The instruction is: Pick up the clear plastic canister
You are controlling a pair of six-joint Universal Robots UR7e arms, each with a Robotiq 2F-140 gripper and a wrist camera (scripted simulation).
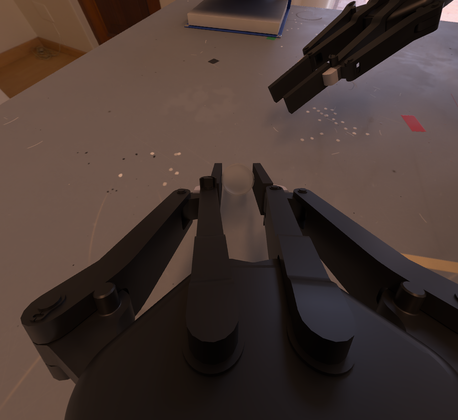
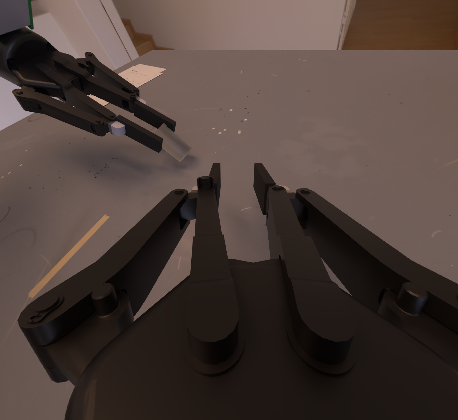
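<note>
- Left gripper (image 1: pixel 237 180): jaws clamped on the clear plastic canister (image 1: pixel 238 179), one pad on each side. Round end cap faces the left wrist camera; the body runs back toward the palm as a pale smear, edges hard to trace.
- Right wrist view: same canister (image 2: pixel 176 147) sticks out past the left gripper (image 2: pixel 166 135) fingertips at about 10 o'clock, tilted down toward the table (image 2: pixel 322 135). Lower end sits near its own shadow; can't tell if it touches the surface or just clears it.
- Right gripper (image 2: pixel 237 180): jaws parted, nothing between them, bare tabletop visible through the gap. In the left wrist view it (image 1: pixel 282 100) comes in from 1 o'clock; the fingers overlap at that angle so the gap doesn't read there. Its arm is cut by the frame edge.
- Blue binder (image 1: pixel 238 4) at 12 o'clock in the left wrist view, far side of table (image 1: pixel 124 110), cover lifted over a white page block.
- Red tape mark (image 1: pixel 412 123) at 3 o'clock.
- Right wrist view: paper sheets (image 2: pixel 143 73) at 11 o'clock, partly hidden behind the left gripper; green-edged block (image 2: pixel 14 6) at 10 o'clock, cropped, can't identify. Tan tape strip (image 2: pixel 69 254) at 8 o'clock.
</note>
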